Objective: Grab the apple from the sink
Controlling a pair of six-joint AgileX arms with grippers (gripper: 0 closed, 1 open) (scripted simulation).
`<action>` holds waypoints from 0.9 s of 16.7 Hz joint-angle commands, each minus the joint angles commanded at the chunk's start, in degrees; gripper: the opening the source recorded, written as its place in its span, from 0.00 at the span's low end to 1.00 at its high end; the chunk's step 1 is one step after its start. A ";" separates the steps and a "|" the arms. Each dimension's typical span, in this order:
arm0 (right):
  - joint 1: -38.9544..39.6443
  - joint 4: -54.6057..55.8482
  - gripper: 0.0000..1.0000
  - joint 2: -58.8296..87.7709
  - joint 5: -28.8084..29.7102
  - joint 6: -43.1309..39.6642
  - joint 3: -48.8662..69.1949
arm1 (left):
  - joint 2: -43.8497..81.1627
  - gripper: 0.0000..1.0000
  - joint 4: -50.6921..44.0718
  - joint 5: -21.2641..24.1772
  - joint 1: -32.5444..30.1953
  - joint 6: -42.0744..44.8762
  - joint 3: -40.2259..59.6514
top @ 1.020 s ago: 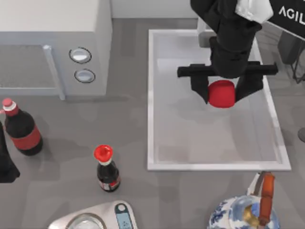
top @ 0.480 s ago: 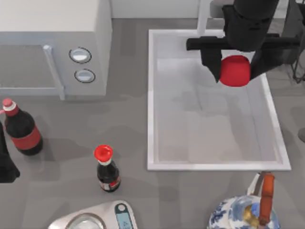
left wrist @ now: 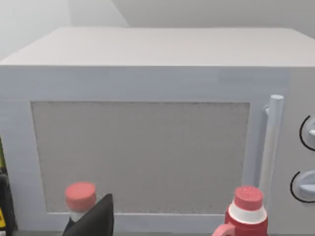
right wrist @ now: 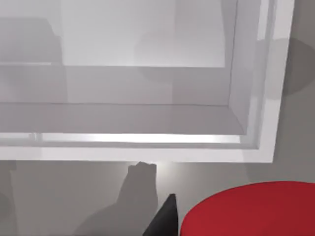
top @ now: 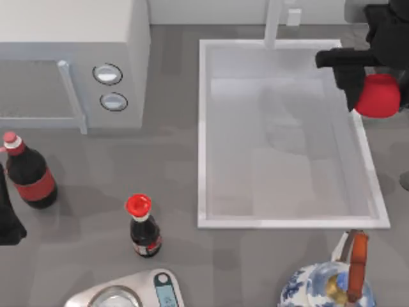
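Observation:
My right gripper (top: 378,89) is shut on the apple (top: 378,96), a bright red rounded blob, and holds it high over the sink's right rim near the far right corner. The apple (right wrist: 248,209) looms large in the right wrist view, beside one dark fingertip (right wrist: 162,221). The sink (top: 203,128) is a white rectangular basin with a pale grey floor and nothing lying in it; its rim (right wrist: 147,153) lies below the held apple. My left arm stays parked at the table's left edge, with a dark fingertip (left wrist: 93,221) in its wrist view.
A white microwave (top: 77,64) with two knobs stands at the back left. A dark cola bottle (top: 29,173) and a small red-capped bottle (top: 144,227) stand left of the sink. A scale (top: 128,294) and a blue-white teapot (top: 329,284) sit at the front edge.
The right gripper has carried the apple up and to the right, from above the sink's floor to over its right rim. The left arm has not moved.

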 joint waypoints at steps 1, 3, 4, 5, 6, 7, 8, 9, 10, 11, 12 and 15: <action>-2.40 0.73 0.00 -2.89 -0.11 -2.39 -4.27 | 0.00 1.00 0.00 0.00 0.00 0.00 0.00; -7.47 2.28 0.00 -9.05 -0.35 -7.44 -13.68 | 0.00 1.00 0.00 0.00 0.00 0.00 0.00; -10.04 3.05 0.00 -12.14 -0.47 -10.00 -18.34 | 0.00 1.00 0.00 0.00 0.00 0.00 0.00; -12.55 3.80 0.00 -15.15 -0.58 -12.50 -22.67 | 0.00 1.00 0.00 0.00 0.00 0.00 0.00; -14.93 4.51 0.00 -17.98 -0.69 -14.87 -26.40 | 0.00 1.00 0.00 0.00 0.00 0.00 0.00; -17.13 5.16 0.00 -20.58 -0.80 -17.07 -29.59 | 0.00 1.00 0.00 0.00 0.00 0.00 0.00; -19.04 5.70 0.00 -22.80 -0.89 -18.97 -32.12 | 0.00 1.00 0.00 0.00 0.00 0.00 0.00; -20.61 6.12 0.00 -24.59 -0.96 -20.54 -34.07 | 0.00 1.00 0.00 0.00 0.00 0.00 0.00; -21.75 6.40 0.00 -25.87 -1.01 -21.68 -35.41 | 0.00 1.00 0.00 0.00 0.00 0.00 0.00; -22.39 6.57 0.00 -26.57 -1.04 -22.31 -36.12 | 0.00 1.00 0.00 0.00 0.00 0.00 0.00; -22.52 6.60 0.00 -26.71 -1.05 -22.45 -36.26 | 0.00 1.00 0.00 0.00 0.00 0.00 0.00; -22.27 6.45 0.00 -26.46 -1.01 -22.28 -36.12 | 0.00 1.00 0.00 0.00 0.00 0.00 0.00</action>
